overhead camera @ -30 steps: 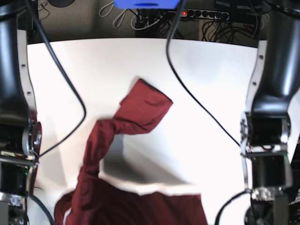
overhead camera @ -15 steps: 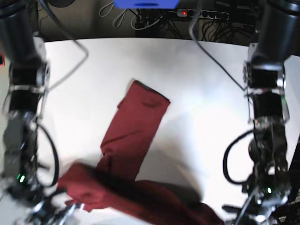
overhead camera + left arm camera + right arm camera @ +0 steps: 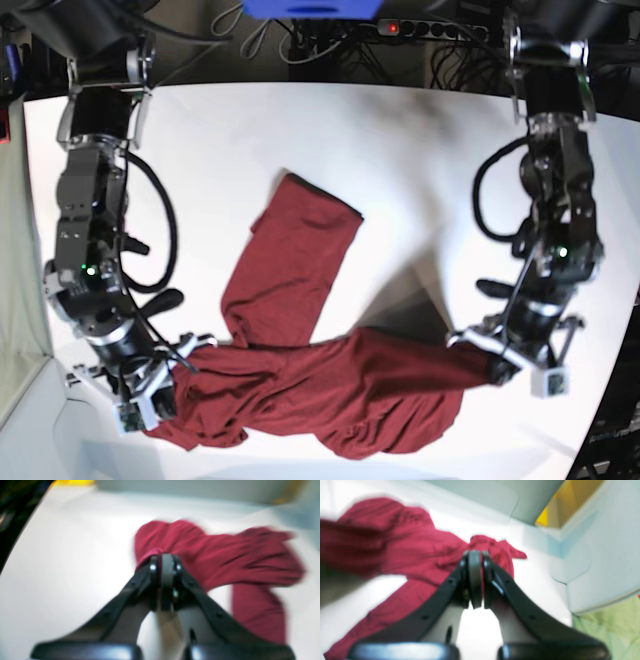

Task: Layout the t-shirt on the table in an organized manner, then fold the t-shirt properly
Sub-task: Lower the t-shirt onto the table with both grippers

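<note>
The dark red t-shirt (image 3: 310, 385) lies bunched in a band across the near side of the white table (image 3: 420, 150), with one flat part reaching up toward the middle (image 3: 300, 250). My left gripper (image 3: 478, 348) is shut on the shirt's left end. In the left wrist view the left gripper (image 3: 163, 558) pinches a fold of the t-shirt (image 3: 225, 555). My right gripper (image 3: 185, 358) is shut on the shirt's right end. The right wrist view shows the right gripper (image 3: 475, 555) closed on the t-shirt (image 3: 420, 552). Both wrist views are blurred.
A power strip and cables (image 3: 430, 30) and a blue object (image 3: 310, 8) sit behind the table's far edge. Pale panels (image 3: 595, 555) and green cloth (image 3: 607, 632) lie beyond the table edge on the right arm's side. The table (image 3: 62, 542) curves away at its left edge.
Both arms have come down lower. The shirt, earlier hanging from above, now rests on the table, pulled out between the two grippers.
</note>
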